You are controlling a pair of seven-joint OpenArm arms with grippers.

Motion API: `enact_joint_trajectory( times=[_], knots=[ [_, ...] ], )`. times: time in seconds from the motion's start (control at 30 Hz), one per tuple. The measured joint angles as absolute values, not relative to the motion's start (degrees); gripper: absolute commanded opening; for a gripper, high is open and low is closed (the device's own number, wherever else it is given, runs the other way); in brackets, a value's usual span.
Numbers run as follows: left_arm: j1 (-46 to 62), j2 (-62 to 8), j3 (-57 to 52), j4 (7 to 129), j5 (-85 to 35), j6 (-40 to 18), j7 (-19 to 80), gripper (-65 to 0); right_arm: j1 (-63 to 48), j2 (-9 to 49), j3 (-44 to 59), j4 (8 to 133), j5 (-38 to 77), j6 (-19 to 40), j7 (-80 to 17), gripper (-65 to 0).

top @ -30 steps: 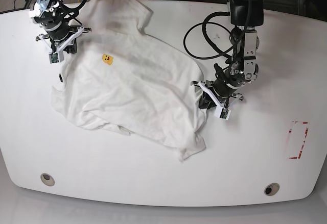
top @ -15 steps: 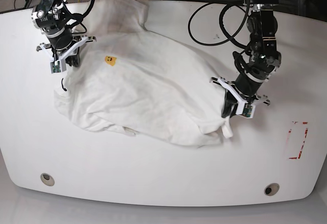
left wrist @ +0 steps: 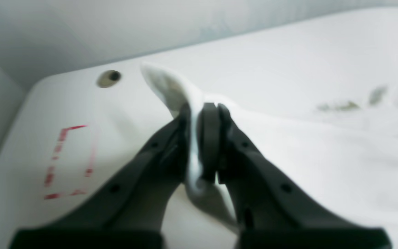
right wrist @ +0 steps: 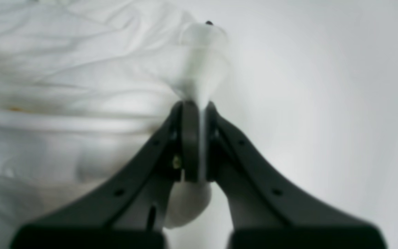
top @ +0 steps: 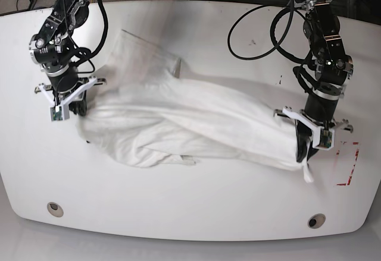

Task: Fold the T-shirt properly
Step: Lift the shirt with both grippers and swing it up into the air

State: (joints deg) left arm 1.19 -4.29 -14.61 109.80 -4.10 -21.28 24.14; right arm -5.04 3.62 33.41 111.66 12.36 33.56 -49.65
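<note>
You are looking at the near half of the table first: it is lying bare below the shirt, apart from the red marking by the near edge on the left arm's side.

The left gripper is clamped tight on one end of the shirt; in its wrist view a thin fold is pinched between the pads with a tail sticking out past the tips. It has been travelling outward over the last second and is now sitting just beside the red marking.

The shirt is now being drawn into a long band across the middle of the table, no longer lying in a loose heap. Slack is still sagging along its near edge.

The right gripper is likewise closed on a pinch of cloth at the far end, and has been shifting up.

Judgement: you are stretching, not folding yet. The shirt is looking twisted, so it needs to be laid flat before any fold counts.
</note>
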Motion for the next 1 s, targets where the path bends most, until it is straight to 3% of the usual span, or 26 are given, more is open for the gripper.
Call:
enact_joint_trajectory(
  times=[0.3,1.0],
  knots=[
    [-7.5,-4.1,-14.6,109.9,-3.0,-20.5,24.7,-65.0,5.7,7.6,30.0,111.6,12.4,33.4,-51.4,-65.0],
    [-36.8,-4.4,-15.0,111.4,-2.4,-20.4,44.5,-65.0,37.4,19.5,16.0,97.6,13.6,33.9,-51.6,-65.0]
  ],
)
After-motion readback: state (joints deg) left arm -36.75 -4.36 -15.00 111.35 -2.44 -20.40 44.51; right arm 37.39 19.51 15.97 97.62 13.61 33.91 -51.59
